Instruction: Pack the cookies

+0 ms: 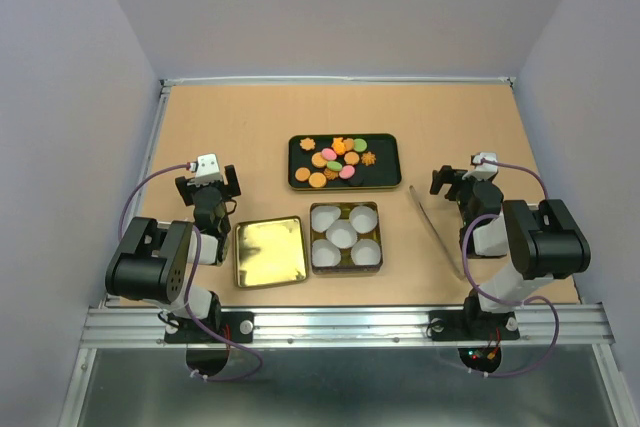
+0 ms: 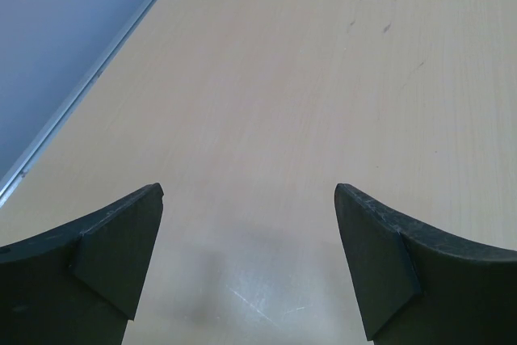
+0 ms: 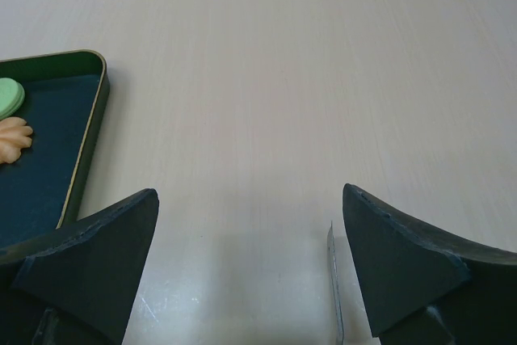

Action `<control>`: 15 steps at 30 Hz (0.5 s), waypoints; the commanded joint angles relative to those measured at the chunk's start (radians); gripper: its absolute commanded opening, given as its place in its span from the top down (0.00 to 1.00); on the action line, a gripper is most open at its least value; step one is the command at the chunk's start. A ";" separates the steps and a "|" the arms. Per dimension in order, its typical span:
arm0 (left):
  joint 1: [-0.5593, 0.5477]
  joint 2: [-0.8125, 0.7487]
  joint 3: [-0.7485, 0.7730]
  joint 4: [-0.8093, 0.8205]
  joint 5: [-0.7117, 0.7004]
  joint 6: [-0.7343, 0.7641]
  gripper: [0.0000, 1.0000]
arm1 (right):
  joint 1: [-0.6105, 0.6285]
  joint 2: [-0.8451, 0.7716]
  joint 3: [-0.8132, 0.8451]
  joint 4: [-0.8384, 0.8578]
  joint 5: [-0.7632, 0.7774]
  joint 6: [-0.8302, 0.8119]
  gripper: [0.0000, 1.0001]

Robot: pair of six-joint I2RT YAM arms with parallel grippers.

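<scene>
Two claws gaped wide and empty: your small, flat orange, pink and green cookies (image 1: 338,157) lay on a dark rectangular metal tray (image 1: 396,159), ahead-left of your right claw (image 3: 250,199), the nearer, and ahead-right of your left claw (image 2: 249,191).

No text, label, brand, number or sign can be read in any view. The cookies (image 1: 338,160), the black tray (image 1: 386,173) under them, the gold lid (image 1: 270,252) and the tin (image 1: 313,247) with paper cups show plain surfaces only. Any marking on the arm housings is too small to read.
</scene>
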 commanded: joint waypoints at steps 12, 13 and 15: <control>0.003 -0.020 0.006 0.332 -0.014 0.014 0.01 | -0.006 -0.008 -0.015 0.062 -0.001 -0.012 0.00; 0.003 -0.020 0.006 0.332 -0.013 0.014 0.01 | -0.006 -0.011 -0.014 0.062 0.008 -0.015 0.00; 0.003 -0.020 0.006 0.333 -0.014 0.014 0.01 | -0.005 -0.034 -0.014 0.053 0.127 0.039 0.00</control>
